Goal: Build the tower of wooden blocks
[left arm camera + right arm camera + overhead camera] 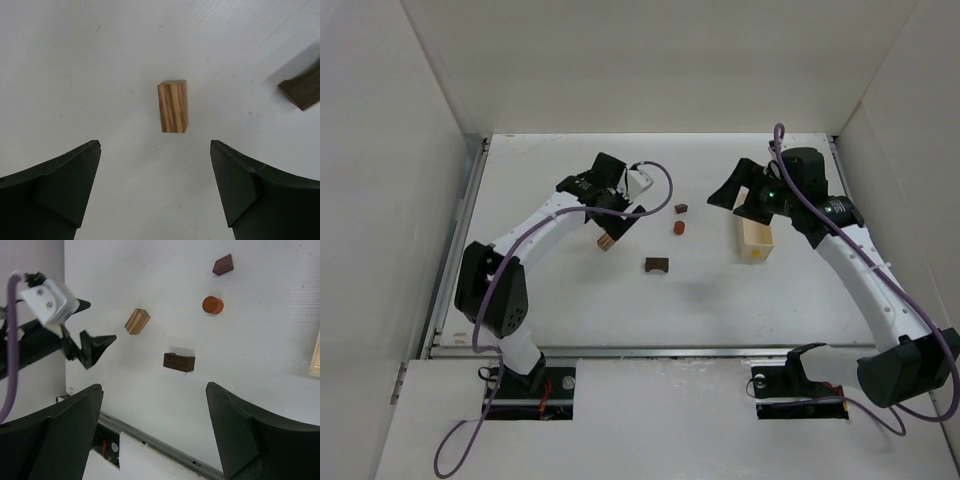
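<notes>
Overhead, four blocks unstacked and apart on the table (570, 300): tan block (605, 241) just by the left gripper (611, 225), arch block (657, 265), cylinder (679, 228) and dark block (681, 208) mid-table, right gripper (745, 205) by the box (755, 250). At the left wrist, fingers (60, 190) spread wide, tan block (173, 106) loose beyond them. At the right wrist, fingers (240, 425) wide too, empty, all four blocks beyond.

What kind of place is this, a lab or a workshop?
Likely a robotics lab cell: white table boxed by plain white walls, left arm and right arm bolted at its edge.
</notes>
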Motion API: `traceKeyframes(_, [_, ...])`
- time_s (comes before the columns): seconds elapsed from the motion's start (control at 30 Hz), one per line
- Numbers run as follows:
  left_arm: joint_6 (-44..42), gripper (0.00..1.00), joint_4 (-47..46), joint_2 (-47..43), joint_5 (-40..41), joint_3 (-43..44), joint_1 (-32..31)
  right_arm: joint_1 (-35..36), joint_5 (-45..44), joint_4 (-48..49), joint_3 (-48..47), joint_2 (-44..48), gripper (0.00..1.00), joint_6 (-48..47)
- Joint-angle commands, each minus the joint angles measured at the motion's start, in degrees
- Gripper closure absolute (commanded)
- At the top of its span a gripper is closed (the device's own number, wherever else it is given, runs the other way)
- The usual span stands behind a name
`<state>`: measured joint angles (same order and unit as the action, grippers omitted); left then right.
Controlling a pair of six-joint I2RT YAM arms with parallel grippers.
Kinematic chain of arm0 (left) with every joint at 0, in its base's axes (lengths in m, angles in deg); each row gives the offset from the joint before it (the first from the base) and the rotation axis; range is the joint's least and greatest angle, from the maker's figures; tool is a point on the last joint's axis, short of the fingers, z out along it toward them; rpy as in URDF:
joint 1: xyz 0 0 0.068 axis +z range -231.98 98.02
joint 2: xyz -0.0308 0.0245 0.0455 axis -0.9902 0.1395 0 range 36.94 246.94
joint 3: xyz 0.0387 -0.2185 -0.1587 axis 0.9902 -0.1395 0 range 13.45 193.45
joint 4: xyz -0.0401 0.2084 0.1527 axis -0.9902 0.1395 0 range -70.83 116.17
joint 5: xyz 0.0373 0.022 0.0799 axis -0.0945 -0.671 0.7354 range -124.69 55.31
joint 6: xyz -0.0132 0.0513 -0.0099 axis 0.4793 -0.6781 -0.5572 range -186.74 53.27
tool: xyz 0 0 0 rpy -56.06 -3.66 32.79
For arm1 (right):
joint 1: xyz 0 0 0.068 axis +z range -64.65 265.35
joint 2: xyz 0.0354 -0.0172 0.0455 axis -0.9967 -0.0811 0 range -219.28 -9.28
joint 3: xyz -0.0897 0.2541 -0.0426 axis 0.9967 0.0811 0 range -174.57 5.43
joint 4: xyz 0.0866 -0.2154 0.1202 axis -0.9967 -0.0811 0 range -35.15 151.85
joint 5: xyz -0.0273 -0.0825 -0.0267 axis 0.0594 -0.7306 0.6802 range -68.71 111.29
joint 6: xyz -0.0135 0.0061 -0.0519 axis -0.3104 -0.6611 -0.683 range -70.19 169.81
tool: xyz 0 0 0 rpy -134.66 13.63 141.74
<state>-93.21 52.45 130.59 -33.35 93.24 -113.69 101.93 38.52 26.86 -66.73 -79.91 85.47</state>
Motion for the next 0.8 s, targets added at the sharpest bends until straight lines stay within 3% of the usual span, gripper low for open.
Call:
traceKeyframes(0.0, [6.62,0.12,-4.0,0.84,-1.43,-0.5,2.61,0.21,-0.97,0.88,0.27,0.06,0.11,-1.73])
traceKeyframes(0.13, [4.34,0.24,-5.24,4.25,-0.9,-3.93,3.31,0.21,-2.73,0.27,0.88,0.05,0.11,-2.26])
traceKeyframes(0.33, [3.72,0.25,-6.65,5.49,-1.61,-6.83,3.31,0.21,-4.05,0.27,3.34,-1.78,0.14,-2.79])
traceKeyframes(0.57, [6.17,0.24,-9.45,4.97,-4.6,-8.24,4.46,7.04,-14.41,-2.54,-2.78,-14.69,0.35,-5.68])
traceKeyframes(0.77, [8.46,0.32,-13.23,6.29,-1.35,-10.88,4.46,13.3,-24.77,-6.93,-13.34,-28.76,0.32,-7.53])
